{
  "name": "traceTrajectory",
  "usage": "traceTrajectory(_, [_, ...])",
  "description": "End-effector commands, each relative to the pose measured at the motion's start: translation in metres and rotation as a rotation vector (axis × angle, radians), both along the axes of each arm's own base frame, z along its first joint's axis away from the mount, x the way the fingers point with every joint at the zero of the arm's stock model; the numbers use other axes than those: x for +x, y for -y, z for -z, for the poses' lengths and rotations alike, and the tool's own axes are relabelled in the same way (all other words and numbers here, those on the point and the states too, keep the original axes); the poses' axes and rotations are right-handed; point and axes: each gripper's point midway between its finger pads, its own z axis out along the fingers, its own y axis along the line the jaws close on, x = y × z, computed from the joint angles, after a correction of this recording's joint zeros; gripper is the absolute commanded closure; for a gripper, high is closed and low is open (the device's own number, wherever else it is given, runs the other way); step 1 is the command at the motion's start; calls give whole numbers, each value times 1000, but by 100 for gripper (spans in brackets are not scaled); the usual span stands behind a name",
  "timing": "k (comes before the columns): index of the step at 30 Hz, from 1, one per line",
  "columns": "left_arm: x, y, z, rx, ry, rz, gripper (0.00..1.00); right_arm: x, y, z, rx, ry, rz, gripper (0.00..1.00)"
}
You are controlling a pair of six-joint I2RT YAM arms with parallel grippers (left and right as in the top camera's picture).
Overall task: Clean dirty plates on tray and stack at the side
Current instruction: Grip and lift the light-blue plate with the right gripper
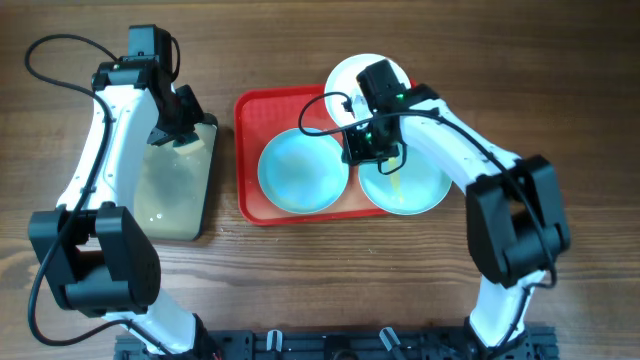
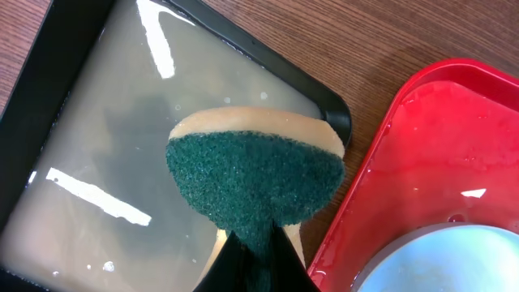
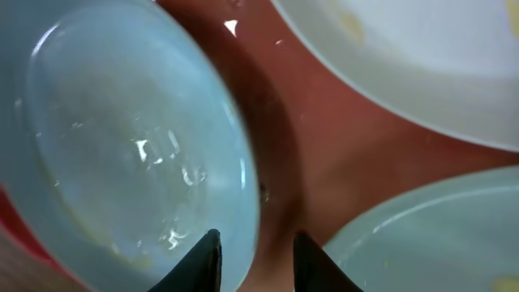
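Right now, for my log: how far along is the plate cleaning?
Nothing is stacked yet: all three plates lie on or over the red tray. In hand: left jaws grip the sponge above the black tray; right jaws open between plates. Wiping, stacking remain.

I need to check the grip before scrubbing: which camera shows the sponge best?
Left wrist. The sponge is mid-frame, green side facing the camera, pinched in the left gripper over the black tray of cloudy water. Overhead, the left arm hides it; the right wrist view shows only plates and the red tray.
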Motion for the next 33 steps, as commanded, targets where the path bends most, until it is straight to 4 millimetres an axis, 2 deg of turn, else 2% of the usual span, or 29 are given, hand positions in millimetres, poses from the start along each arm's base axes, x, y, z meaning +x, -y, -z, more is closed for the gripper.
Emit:
traceTrajectory(1, [-1,-3,6,8,-13,-21,96,3,-3,19,-11,-26,0,70])
traceTrajectory(3, [-1,-3,6,8,-13,-21,96,3,-3,21,-7,-29,-7,71])
traceTrajectory(5, [-1,-3,6,8,-12,-21,96,3,-4,22,-7,-29,-4,79])
traceTrajectory(8, [0,-3,5,8,-9,-21,96,3,-8,22,6,-27,-11,84])
traceTrajectory(13, [0,-3,5,8,-9,-21,96,-1,-27,21,18,-10,-33,84])
traceTrajectory(14, [0,-3,5,9,-9,-21,96,-2,-32,20,23,-11,-22,86])
traceTrajectory(15, [0,-3,5,9,-9,-21,96,-3,-35,20,26,-9,-20,96])
traceTrajectory(19, [0,-3,5,9,-9,-21,96,-7,-51,13,96,-31,-14,96])
traceTrajectory(22, [0,-3,5,9,-9,-21,96,-3,-54,-8,126,9,-11,96])
traceTrajectory(24, [0,-3,5,9,-9,-21,96,9,-45,-39,95,121,8,96])
traceTrajectory(27, [0,-3,5,9,-9,-21,96,28,-22,-91,17,318,69,96])
traceTrajectory(30, [0,-3,5,9,-9,-21,96,41,13,-153,-86,535,169,96])
traceTrajectory(33, [0,-3,5,9,-9,-21,96,46,42,-182,-202,653,229,96])
